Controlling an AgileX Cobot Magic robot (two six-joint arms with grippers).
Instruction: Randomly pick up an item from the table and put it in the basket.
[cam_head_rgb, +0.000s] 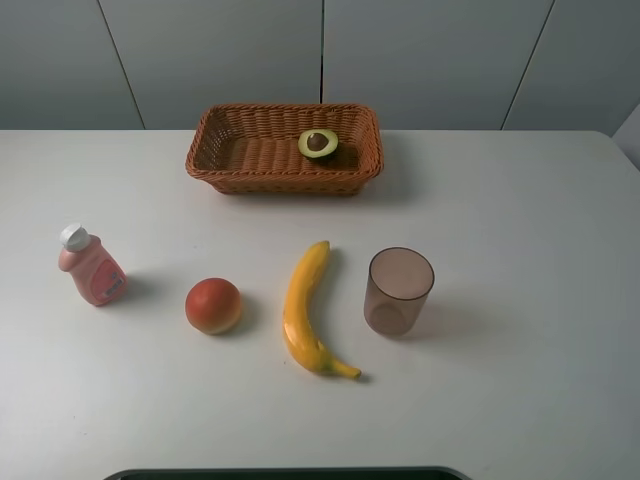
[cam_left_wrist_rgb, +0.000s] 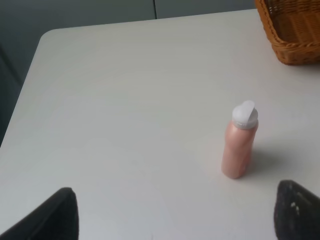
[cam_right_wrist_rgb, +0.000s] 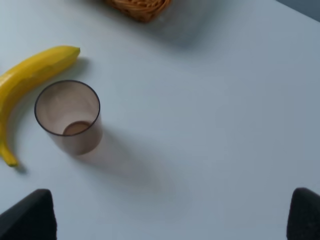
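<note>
Green-skinned avocado half (cam_head_rgb: 318, 143) lies pit-up inside the wicker basket (cam_head_rgb: 215, 135) at the bench's (cam_head_rgb: 520, 220) far edge, seen whole only from the high camera. Left gripper (cam_left_wrist_rgb: 175, 220), fingers spread wide and empty, faces a pink bottle (cam_left_wrist_rgb: 240, 142). Right gripper (cam_right_wrist_rgb: 172, 220), equally spread, overlooks the cup (cam_right_wrist_rgb: 68, 117) and banana (cam_right_wrist_rgb: 27, 80). Only the high view shows the orange-red fruit (cam_head_rgb: 213, 305).

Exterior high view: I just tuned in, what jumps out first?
The wicker basket at the table's far edge, with the avocado half lying pit-up in its right part. Nearer runs a row: pink bottle, orange-red fruit, banana, translucent brownish cup. Both grippers stand open, holding nothing.
</note>
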